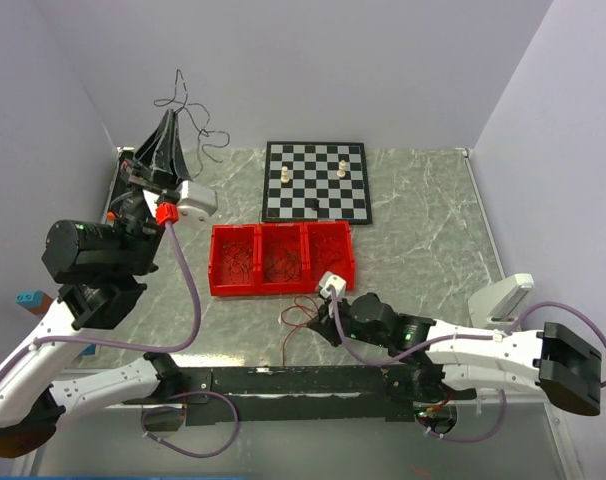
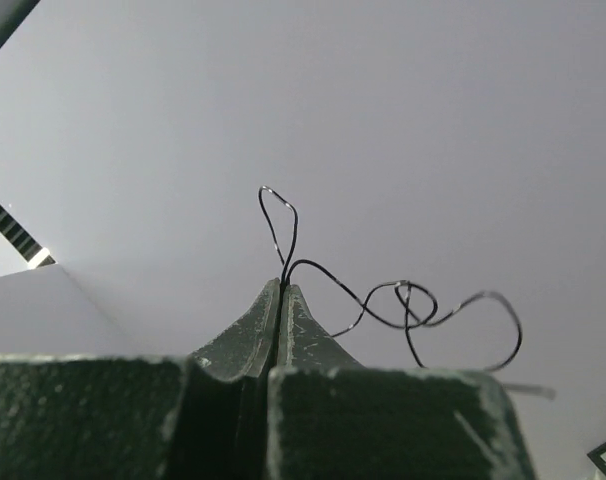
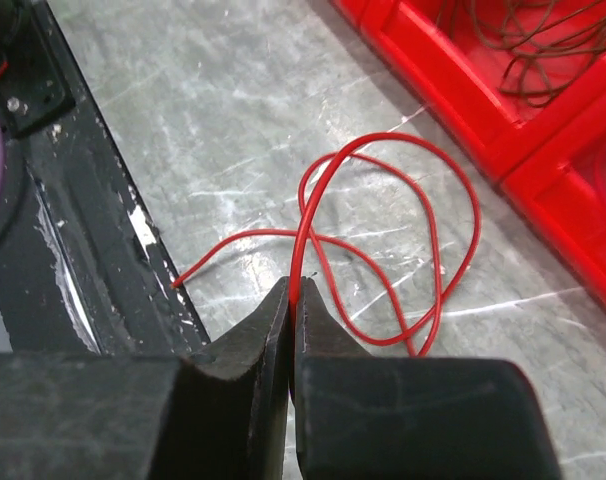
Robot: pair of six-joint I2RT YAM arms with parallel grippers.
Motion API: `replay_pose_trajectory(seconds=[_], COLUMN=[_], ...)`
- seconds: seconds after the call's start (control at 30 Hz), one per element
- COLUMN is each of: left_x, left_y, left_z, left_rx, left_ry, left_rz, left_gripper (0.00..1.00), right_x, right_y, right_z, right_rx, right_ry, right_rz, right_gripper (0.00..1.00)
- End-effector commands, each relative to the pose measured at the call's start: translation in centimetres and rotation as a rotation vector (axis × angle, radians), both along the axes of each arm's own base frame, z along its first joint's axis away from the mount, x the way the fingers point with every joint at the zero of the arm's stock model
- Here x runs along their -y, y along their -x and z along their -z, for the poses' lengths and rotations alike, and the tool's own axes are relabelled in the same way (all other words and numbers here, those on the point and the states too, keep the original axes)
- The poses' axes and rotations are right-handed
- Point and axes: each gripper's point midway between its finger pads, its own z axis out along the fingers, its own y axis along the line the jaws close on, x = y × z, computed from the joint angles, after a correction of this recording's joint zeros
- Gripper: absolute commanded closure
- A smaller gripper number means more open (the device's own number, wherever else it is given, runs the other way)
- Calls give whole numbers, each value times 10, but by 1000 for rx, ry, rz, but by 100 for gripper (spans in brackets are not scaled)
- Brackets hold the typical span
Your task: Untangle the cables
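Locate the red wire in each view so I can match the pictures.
Top external: the red wire lies lower centre, at the right gripper, near side of the red tray.
Left wrist: not in it.
Right wrist: centre, looping out from the shut right gripper.
Shared landmark: the red tray, top and right wrist views only.

Right gripper [image 3: 291, 288] sits low on the table, in the strip between the red bin [image 1: 283, 288] front wall and the black base rail [image 3: 93, 230]. It's tight on both sides. Red wire [image 3: 398, 136] loops lie on the marble just ahead of my tips, pinched at one point. The bare tabletop [image 1: 423, 260] right of the bin is open out to the white bracket [image 1: 508, 295]. The chessboard [image 1: 315, 200] behind the bin carries standing pieces [image 1: 286, 175]. Left gripper [image 2: 281, 290] is raised in free air near the left wall, and the black wire [image 2: 404, 287] springs out past its closed tips. There's dark clutter [image 1: 128, 180] beneath it, possibly a stand, hard to make out.
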Motion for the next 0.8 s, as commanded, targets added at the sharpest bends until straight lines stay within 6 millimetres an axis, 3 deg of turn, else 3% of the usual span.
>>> replay_pose_trajectory(seconds=[0.0,0.1,0.27,0.37,0.63,0.77], left_x=[4,21,42,48,29,35], left_y=[-8,-20,-34,-43,-106,-114], left_z=[17,70,185,238,334,366], left_rx=[-99,-254,-526,-660,-1076,-1186], left_ry=[-10,-32,-128,-150,-103,-133], left_rz=[16,70,99,105,43,56], left_gripper=[99,99,99,99,99,99], right_x=[0,-2,3,9,26,32], right_y=[-8,-18,-25,-28,-41,-53], right_z=[-24,-57,-108,-139,-218,-252], right_rx=[48,124,230,289,487,588], right_ry=[-63,-111,-176,-218,-270,-280], right_rz=[45,68,86,101,155,207], right_gripper=[99,100,100,100,100,100])
